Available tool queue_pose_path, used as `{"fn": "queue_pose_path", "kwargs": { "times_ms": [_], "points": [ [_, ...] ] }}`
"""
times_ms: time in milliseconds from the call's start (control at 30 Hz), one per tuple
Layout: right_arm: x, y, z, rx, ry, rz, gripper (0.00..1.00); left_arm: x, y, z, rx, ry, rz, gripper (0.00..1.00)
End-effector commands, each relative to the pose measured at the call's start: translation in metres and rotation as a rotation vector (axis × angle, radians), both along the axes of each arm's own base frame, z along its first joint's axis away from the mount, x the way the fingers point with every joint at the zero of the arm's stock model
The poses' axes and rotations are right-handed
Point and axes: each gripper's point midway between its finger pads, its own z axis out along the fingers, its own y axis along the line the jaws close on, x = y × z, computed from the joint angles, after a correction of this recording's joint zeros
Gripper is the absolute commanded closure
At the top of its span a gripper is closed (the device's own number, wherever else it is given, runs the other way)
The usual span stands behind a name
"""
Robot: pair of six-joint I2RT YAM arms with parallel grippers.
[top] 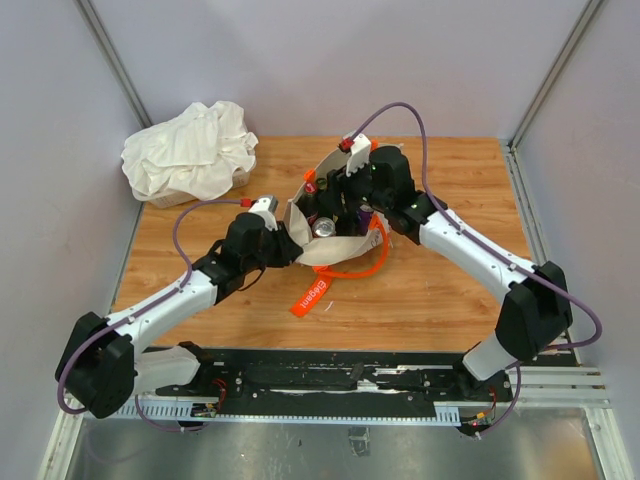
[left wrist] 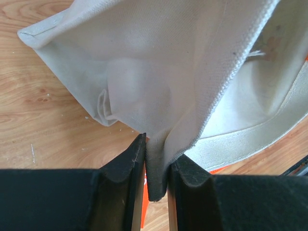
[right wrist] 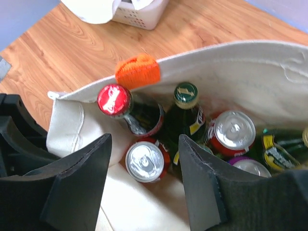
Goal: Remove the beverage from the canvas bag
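Drinks (right wrist: pixel 233 130) stand packed in the canvas bag (right wrist: pixel 250 72) at the middle of the table (top: pixel 450 290). My left gripper (left wrist: pixel 156 180) pinches the bag's cloth edge, holding it open. My right gripper (right wrist: pixel 144 144) is partly open, pointing left over the silver-topped can (right wrist: pixel 144 161). I should go left to the red-capped bottle (right wrist: pixel 114 100) and grip it.

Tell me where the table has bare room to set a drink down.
The table is bare at its far right, beyond the right arm, and nearer, between the orange strap and that arm. The canvas bag and the left arm crowd the centre; the white cloth bundle fills the far left corner.
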Motion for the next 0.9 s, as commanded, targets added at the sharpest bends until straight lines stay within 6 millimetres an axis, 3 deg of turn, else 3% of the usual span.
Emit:
{"fn": "queue_pose_path", "kwargs": {
  "times_ms": [0,333,533,867],
  "points": [
    [0.01,0.025,0.016,0.061,-0.059,0.084,0.42,-0.01,0.021,-0.032,0.136,0.096,0.022,0.77],
    [0.004,0.052,0.015,0.057,-0.091,0.161,0.44,-0.008,0.022,-0.028,0.142,0.093,0.033,0.76],
    [0.014,0.06,0.015,0.063,-0.106,0.164,0.44,-0.01,0.023,-0.03,0.147,0.103,0.034,0.76],
    [0.033,0.07,-0.004,0.032,-0.098,0.149,0.48,-0.007,0.021,-0.028,0.158,0.104,0.024,0.76]
  ]
}}
